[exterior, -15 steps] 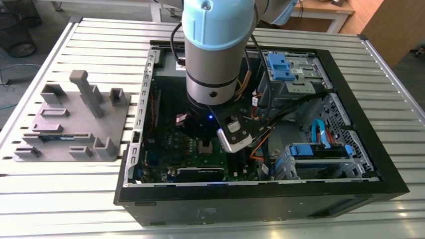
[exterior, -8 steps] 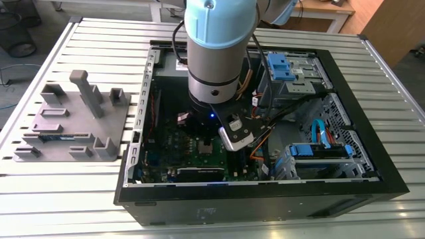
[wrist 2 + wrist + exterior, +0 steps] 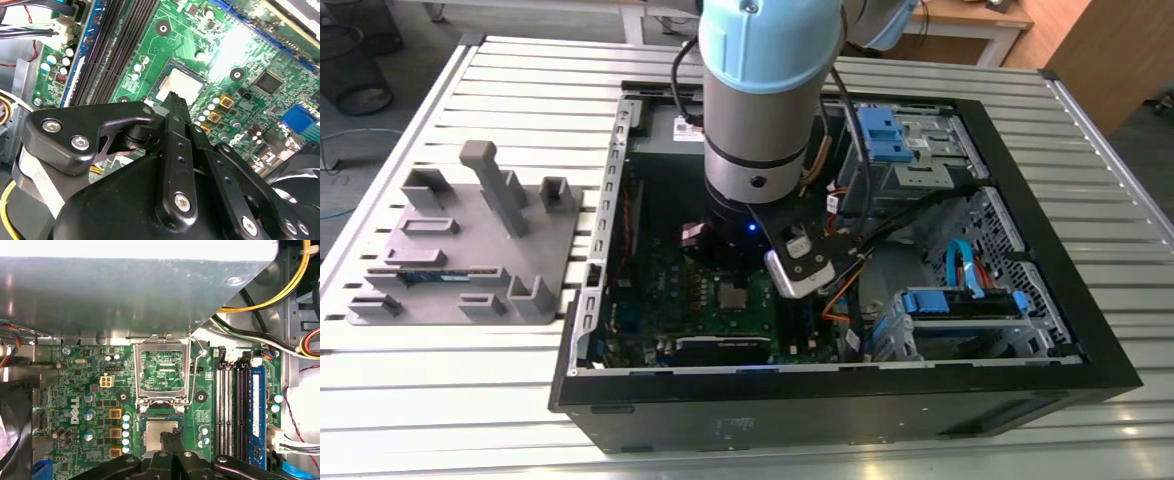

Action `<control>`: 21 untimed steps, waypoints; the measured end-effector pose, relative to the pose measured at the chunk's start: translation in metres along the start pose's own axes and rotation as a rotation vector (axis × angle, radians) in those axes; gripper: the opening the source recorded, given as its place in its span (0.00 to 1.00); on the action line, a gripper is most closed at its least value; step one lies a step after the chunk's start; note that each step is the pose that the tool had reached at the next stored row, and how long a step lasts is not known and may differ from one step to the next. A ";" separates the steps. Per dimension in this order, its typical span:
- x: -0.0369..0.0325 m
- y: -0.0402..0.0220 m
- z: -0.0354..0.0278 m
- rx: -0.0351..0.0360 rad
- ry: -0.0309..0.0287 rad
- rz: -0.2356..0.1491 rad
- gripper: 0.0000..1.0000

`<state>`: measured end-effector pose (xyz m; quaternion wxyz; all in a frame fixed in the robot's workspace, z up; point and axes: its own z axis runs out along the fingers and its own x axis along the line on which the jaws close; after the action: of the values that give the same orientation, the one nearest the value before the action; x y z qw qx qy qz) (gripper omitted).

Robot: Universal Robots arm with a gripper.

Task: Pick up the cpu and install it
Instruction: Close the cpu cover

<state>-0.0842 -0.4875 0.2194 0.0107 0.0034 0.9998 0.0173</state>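
Gripper (image 3: 170, 437) state: clenched, the two fingers closed against each other with nothing clamped between them. In both wrist views the tips stand over the cpu (image 3: 153, 434), at or just above its top; contact cannot be confirmed. The cpu lies flat in the socket on the motherboard (image 3: 80, 390), metal top facing up, just beside the hinged socket frame (image 3: 138, 371), which is swung open. The step in hand appears to be seating the chip. For a good result, keep the tips centred, press straight down and lightly, and apply no sideways force. The cpu is square, so no long axis applies; its edges run parallel to the frame and the memory slots (image 3: 232, 405).
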 end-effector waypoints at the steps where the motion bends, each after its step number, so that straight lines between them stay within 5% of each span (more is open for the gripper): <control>1: -0.0012 0.0003 0.0000 0.0000 0.0000 0.000 0.11; 13: -0.0220 0.0054 0.0008 0.0000 0.0000 0.000 0.11; 21: -0.0296 0.0128 0.0012 0.0000 -0.0001 0.000 0.11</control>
<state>-0.0546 -0.4748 0.2192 0.0108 0.0034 0.9998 0.0173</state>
